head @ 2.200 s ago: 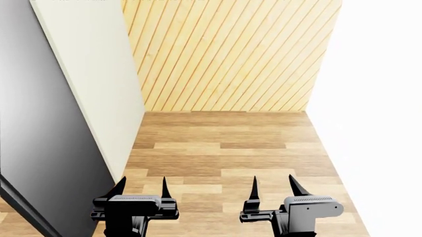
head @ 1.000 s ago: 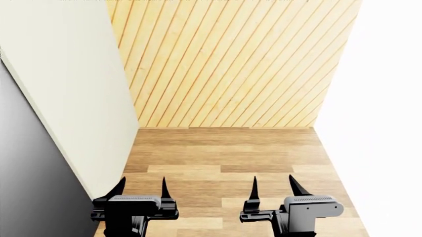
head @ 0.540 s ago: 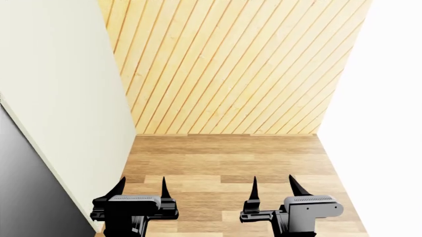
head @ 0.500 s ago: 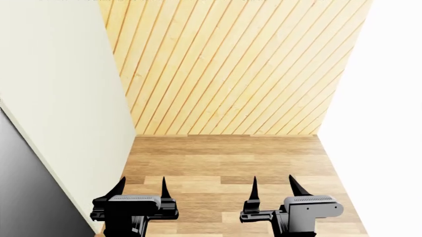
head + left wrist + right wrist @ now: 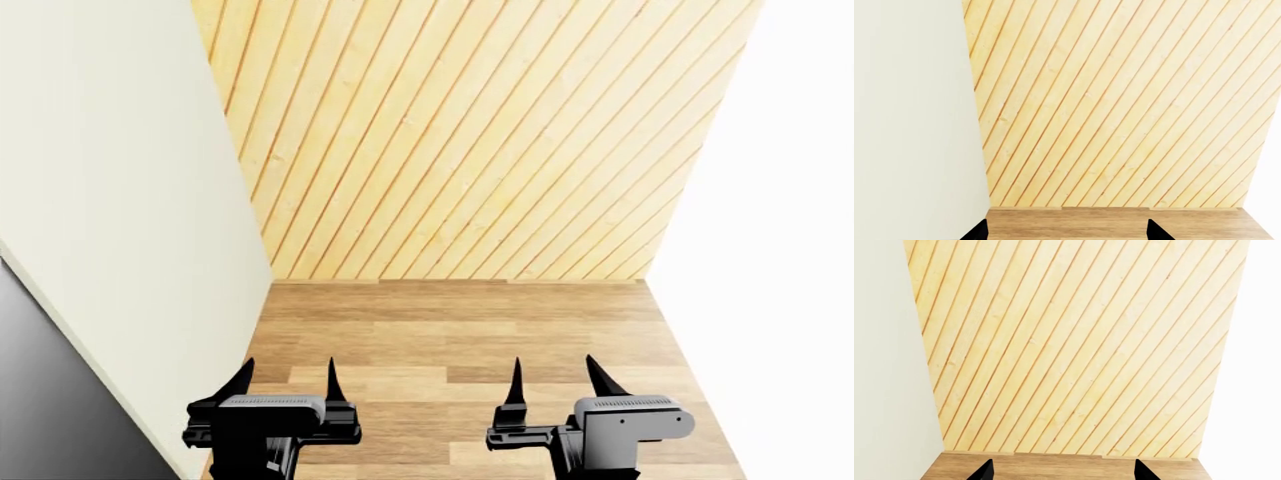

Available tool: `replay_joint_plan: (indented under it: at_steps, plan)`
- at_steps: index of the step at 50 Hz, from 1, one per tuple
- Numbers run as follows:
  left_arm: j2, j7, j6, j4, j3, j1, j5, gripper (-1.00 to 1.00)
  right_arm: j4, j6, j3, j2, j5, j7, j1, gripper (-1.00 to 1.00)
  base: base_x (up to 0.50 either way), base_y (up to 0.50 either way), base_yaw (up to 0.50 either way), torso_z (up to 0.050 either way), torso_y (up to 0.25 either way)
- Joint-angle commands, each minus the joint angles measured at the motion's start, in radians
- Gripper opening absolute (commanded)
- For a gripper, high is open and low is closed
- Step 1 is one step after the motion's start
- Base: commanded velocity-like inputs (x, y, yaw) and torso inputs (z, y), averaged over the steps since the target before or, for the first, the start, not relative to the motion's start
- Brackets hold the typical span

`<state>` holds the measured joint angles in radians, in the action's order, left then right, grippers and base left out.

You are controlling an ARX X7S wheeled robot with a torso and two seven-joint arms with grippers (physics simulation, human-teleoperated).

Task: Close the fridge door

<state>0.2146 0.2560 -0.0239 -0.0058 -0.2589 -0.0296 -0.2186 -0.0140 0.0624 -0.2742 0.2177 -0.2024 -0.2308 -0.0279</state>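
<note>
The fridge door [image 5: 120,200] stands tall along the left of the head view. Its cream-white face is turned toward the room, and a wedge of its glossy dark face [image 5: 54,400] shows at the lower left. Its handle is out of view. My left gripper [image 5: 288,382] is open and empty, low over the floor just right of the door's cream face and apart from it. My right gripper [image 5: 554,380] is open and empty further right. The door's cream face [image 5: 914,125] fills the side of the left wrist view and shows as a strip [image 5: 887,370] in the right wrist view. Only the dark fingertips [image 5: 978,232] [image 5: 985,471] show in the wrist views.
A slatted wooden wall [image 5: 467,130] closes the space ahead. A wood-plank floor [image 5: 454,330] runs from it to my grippers. A plain white wall [image 5: 774,250] bounds the right side.
The view has shifted forward and left: the door's cream face fills more of the left, its dark face has shrunk, and the slatted wall looks nearer. Both grippers stay open.
</note>
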Motion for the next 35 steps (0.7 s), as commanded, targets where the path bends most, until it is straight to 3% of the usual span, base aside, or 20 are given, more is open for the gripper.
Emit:
replay_joint_plan:
  at_steps: [1,35]
  plan:
    - [0.004,0.004,-0.001,0.0,-0.005,-0.001,-0.004,1.0,0.001,0.002,-0.004,0.004,-0.001,-0.007,0.0,1.0,0.0,0.2,0.0,0.0,0.0]
    - [0.013,0.016,-0.005,-0.004,-0.018,-0.004,-0.014,1.0,0.003,0.016,-0.02,0.015,-0.012,-0.017,0.0,1.0,0.0,0.49,0.0,0.0,0.0]
